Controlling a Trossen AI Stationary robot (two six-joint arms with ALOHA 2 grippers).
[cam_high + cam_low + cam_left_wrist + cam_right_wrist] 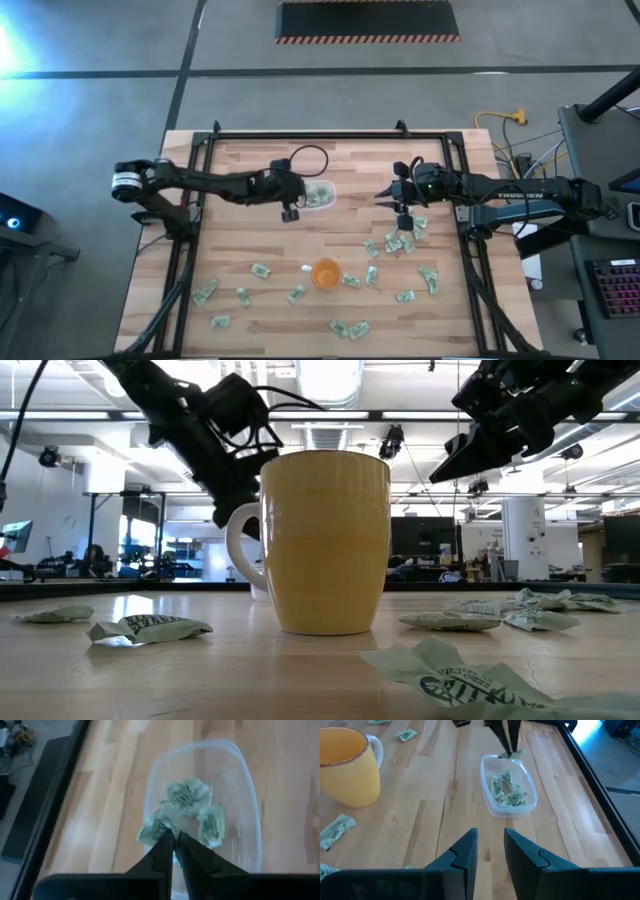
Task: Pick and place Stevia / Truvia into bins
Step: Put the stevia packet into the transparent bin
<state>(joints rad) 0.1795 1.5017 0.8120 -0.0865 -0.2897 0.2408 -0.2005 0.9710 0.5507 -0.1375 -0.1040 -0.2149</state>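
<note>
The clear tub (pixel 320 195) stands on the wooden table and holds several pale green sachets (pixel 187 795). My left gripper (pixel 304 194) hovers over the tub's left end, shut on one more sachet (pixel 516 753). My right gripper (pixel 382 197) waits to the right of the tub, clear of the table, open with nothing between its fingers (pixel 470 845). More sachets (pixel 400 243) lie flat and scattered across the near half of the table. My left gripper pinches a pale green sachet (pixel 151 832) between its two fingertips. The fingers slant down from the table's left side. The sachet hangs at the tips, lifted clear, just above the tub's rim (pixel 492 757); which edge of it is held I cannot tell.
An orange cup (pixel 326 272) stands near the table's middle, on the near side of the tub. Loose sachets (pixel 260 270) lie left of it, and others (pixel 348 327) by the near edge. A black frame (pixel 200 200) borders the table.
</note>
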